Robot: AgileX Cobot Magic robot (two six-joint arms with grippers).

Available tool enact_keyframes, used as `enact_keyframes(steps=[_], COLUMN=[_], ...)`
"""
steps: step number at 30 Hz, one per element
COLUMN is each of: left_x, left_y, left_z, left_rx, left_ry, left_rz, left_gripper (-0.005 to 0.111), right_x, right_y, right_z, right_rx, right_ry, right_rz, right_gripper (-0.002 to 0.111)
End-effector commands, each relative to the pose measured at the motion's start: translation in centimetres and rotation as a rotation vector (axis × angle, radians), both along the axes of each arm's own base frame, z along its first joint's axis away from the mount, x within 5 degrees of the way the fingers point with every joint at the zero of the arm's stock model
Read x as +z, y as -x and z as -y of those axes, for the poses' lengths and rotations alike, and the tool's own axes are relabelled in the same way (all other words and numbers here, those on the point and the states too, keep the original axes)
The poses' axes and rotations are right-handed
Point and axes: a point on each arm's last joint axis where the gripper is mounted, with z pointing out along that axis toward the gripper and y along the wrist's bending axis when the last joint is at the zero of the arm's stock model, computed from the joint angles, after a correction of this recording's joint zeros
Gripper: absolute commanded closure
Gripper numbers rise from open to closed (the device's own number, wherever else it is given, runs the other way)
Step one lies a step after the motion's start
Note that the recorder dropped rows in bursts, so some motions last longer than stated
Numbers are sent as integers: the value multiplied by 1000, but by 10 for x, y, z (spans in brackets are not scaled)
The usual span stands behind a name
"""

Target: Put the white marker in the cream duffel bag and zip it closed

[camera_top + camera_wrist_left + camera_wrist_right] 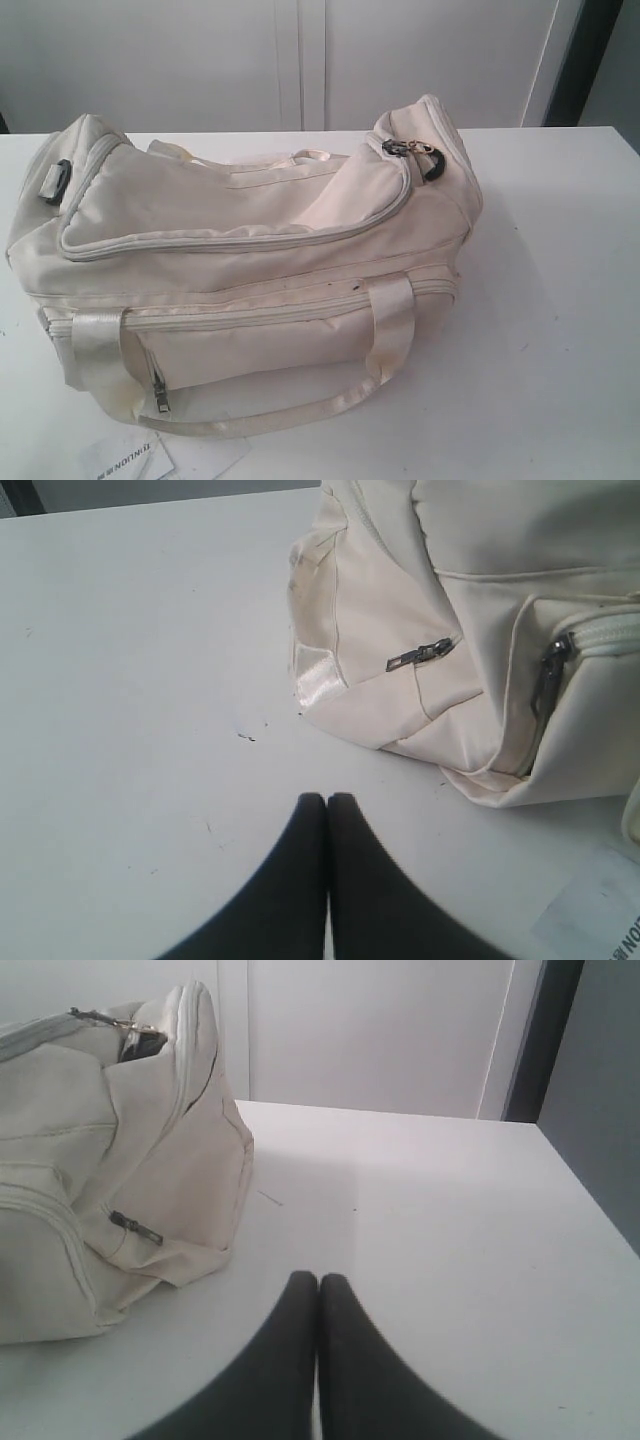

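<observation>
Your cream duffel bag [250,270] sits near the table's [560,300] far edge, top flap [240,205] zipped (pull [398,148] visible). Your 2 claws, left gripper [327,798] and right gripper [318,1277], pinched tight, empty.

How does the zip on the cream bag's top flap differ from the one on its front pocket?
The top flap zip curves around the flap of the cream duffel bag; the front pocket zip runs nearly straight across the front. In the exterior view, the top flap zip's pull sits high at the bag's right end; the front pocket zip's pull hangs low at the left. Both look closed.
</observation>
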Motion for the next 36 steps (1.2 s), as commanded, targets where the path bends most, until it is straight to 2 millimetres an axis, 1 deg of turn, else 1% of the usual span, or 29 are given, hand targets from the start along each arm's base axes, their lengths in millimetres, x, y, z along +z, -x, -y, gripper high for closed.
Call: enact_keyframes(steps=[1,5,36], left_x=[-1,-1,-1], left_y=[0,0,0], left_z=[0,0,0], left_rx=[-2,-2,-2], left_ry=[11,11,11], left_rz=[2,2,2], left_gripper=[107,107,107], right_x=[-2,-11,-11], right_y=[0,2,2], right_z=[0,0,0], right_rx=[-6,-2,-1], right_ry=[0,-5,-8], right_rz=[-8,-105,-109], right_gripper=[108,108,108])
